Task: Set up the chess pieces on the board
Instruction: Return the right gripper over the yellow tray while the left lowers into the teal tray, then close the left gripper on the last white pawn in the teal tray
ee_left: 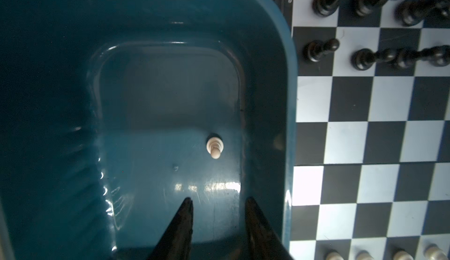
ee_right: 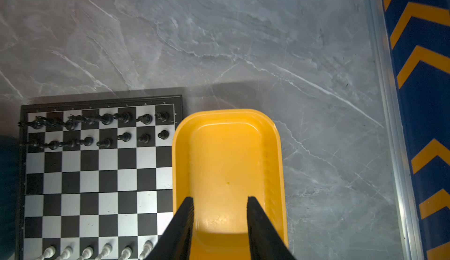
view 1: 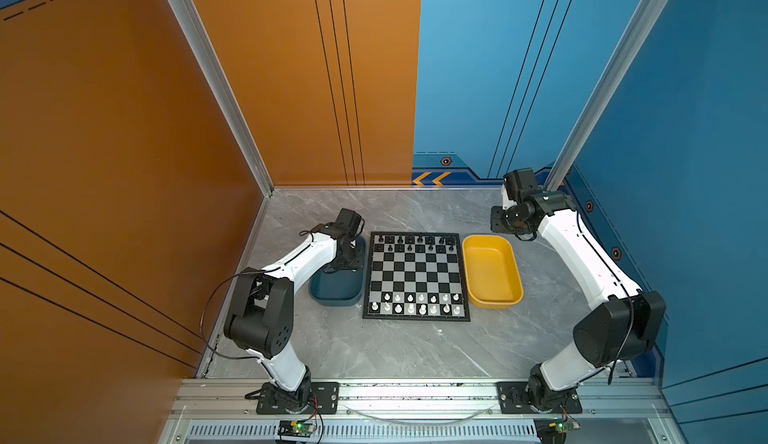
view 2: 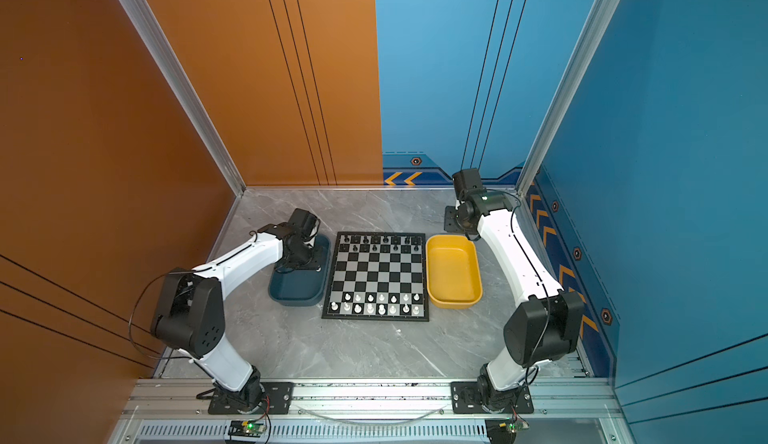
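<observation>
My left gripper hangs over the dark blue tray, fingers spread and empty, with a lone white pawn on the tray floor ahead. My right gripper, also spread and empty, hangs over the yellow tray. Between the trays lies the board, with black pieces on its far two rows and white pieces on the near two.

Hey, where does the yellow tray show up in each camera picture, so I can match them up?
In a top view: the yellow tray lies just right of the board, empty.
In a top view: likewise, just right of the board.
Left wrist: not in it.
Right wrist: alongside the board's edge, ahead of the right gripper.
Shared landmark: the board, seen in all four.
</observation>
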`<state>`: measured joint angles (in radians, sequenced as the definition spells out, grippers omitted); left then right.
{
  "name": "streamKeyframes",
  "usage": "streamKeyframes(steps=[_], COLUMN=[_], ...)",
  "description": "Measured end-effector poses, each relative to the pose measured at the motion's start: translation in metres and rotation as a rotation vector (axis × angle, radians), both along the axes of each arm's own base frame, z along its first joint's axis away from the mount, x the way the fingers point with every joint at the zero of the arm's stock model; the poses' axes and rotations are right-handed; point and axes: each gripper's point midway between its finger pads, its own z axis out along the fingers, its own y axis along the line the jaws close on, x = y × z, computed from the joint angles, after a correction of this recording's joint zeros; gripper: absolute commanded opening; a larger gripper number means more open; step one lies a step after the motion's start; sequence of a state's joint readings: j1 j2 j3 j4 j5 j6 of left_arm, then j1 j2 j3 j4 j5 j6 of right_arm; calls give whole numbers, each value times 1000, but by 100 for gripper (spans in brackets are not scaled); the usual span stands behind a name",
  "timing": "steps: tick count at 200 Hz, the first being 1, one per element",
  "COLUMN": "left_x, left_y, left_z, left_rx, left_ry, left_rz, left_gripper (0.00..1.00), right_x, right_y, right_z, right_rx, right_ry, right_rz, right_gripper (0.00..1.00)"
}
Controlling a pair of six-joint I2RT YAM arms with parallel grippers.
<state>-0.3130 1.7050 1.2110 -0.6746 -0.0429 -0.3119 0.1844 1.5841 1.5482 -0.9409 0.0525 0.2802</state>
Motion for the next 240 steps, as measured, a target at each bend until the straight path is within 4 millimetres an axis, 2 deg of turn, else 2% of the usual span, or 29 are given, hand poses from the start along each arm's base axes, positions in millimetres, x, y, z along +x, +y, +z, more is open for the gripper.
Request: streamKeyframes(steps=[18, 40, 82, 128, 240], left_x=[4, 7, 10, 11, 15], left_y=[-1, -2, -2, 2, 3], left_z=[-7, -11, -23, -36, -39], left_rx=[5, 9, 21, 40, 47], left_ry=[17, 27, 58, 89, 90], left_rz=[2, 4, 5, 14, 26], left_gripper=[35, 32, 28, 24, 6], right_x=[-8, -12, -15, -15, -15], right_y=[-10, -16, -22, -25, -25], right_z=[-8, -5, 2, -5, -9], right_rx=[8, 23, 42, 48, 68], right_ry=[14, -6, -41, -32, -26], right_rz=[-27, -45, -64, -79, -85], right_gripper=[39, 39, 39, 39, 38])
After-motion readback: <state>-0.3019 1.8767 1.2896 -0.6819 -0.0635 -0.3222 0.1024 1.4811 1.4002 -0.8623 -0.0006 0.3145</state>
